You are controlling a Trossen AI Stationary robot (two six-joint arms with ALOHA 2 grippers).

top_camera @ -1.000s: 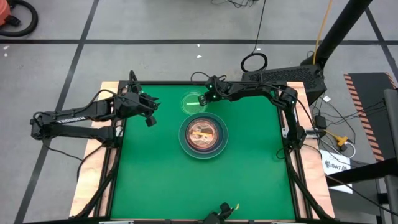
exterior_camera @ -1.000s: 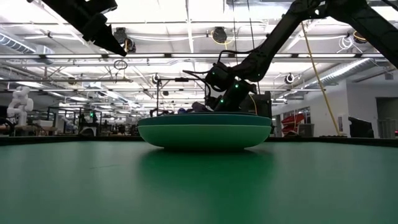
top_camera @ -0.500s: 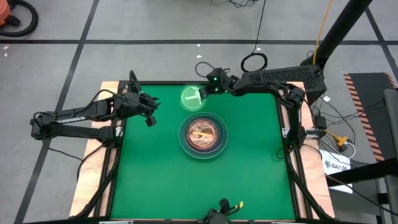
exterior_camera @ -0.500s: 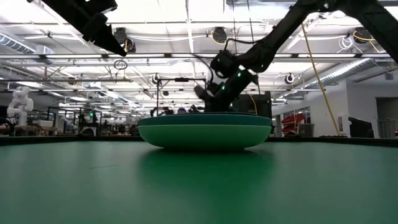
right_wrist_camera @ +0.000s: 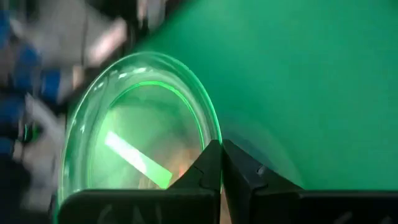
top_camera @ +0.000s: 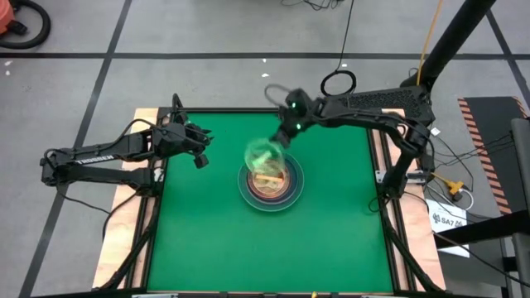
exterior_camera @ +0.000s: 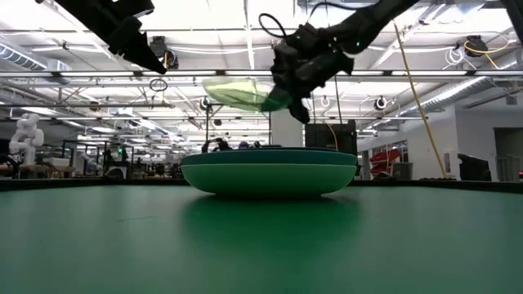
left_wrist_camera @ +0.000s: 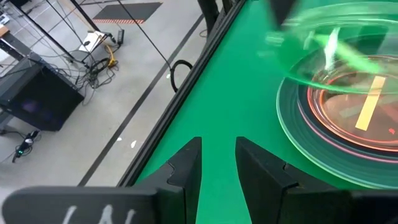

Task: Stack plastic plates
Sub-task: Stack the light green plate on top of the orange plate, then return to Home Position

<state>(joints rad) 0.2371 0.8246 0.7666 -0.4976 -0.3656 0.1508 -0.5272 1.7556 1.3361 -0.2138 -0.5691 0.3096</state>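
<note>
A stack of plates (top_camera: 270, 184) sits at the table's middle: larger plates below, a small amber one with a stick mark on top (left_wrist_camera: 364, 106). In the low view only its teal and light green rims (exterior_camera: 268, 170) show. My right gripper (top_camera: 284, 136) is shut on a small translucent green plate (top_camera: 262, 155) and carries it in the air over the stack's far left part (exterior_camera: 241, 92). My left gripper (top_camera: 199, 157) hangs open above the table's left side, left of the stack (left_wrist_camera: 217, 163). My right gripper pinches the small green plate by its rim (right_wrist_camera: 213, 144) between both fingers, coming from the table's far right side and slanting down. The plate is lifted clear, tilted, and reaches out from the fingers over the stack.
Green mat (top_camera: 215, 240) with free room on all sides of the stack. A wooden border (top_camera: 132, 207) and dark frame rails run along the table's edges. Cables and a black ring (top_camera: 338, 83) lie on the floor beyond the far edge.
My right gripper lifted the small green plate off the mat near the far edge, then swung it up and toward the near side, over the stack. The plate, which lay flat, now hangs tilted in the air. The left arm kept still.
</note>
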